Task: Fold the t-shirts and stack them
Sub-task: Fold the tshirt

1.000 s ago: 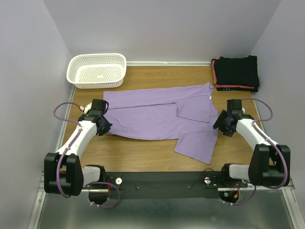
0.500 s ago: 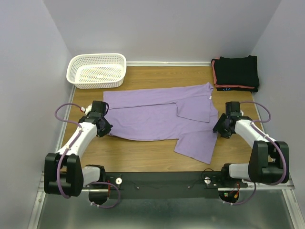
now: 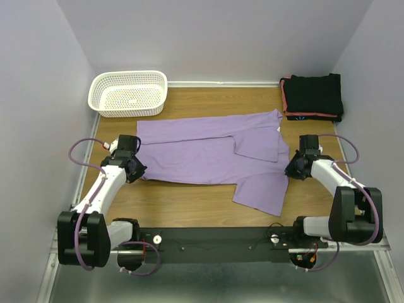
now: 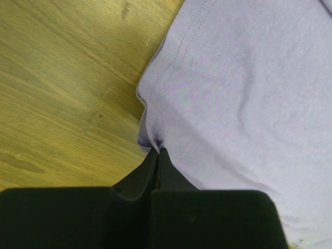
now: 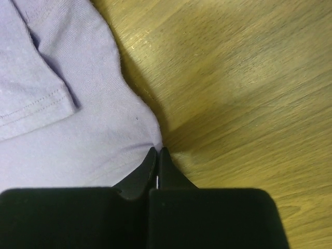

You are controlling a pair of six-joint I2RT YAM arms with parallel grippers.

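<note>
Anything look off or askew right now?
Nothing spilled or damaged. The lavender shirt lies crooked: a flap is folded over its right end, and one part juts out toward the near edge.

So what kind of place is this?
Likely a robotics lab test cell: a wooden tabletop boxed in by plain grey walls, with a lavender shirt laid out and folded black shirts stacked in the corner.

Most of the lavender shirt (image 4: 244, 88) beyond wrist views' edges.
</note>
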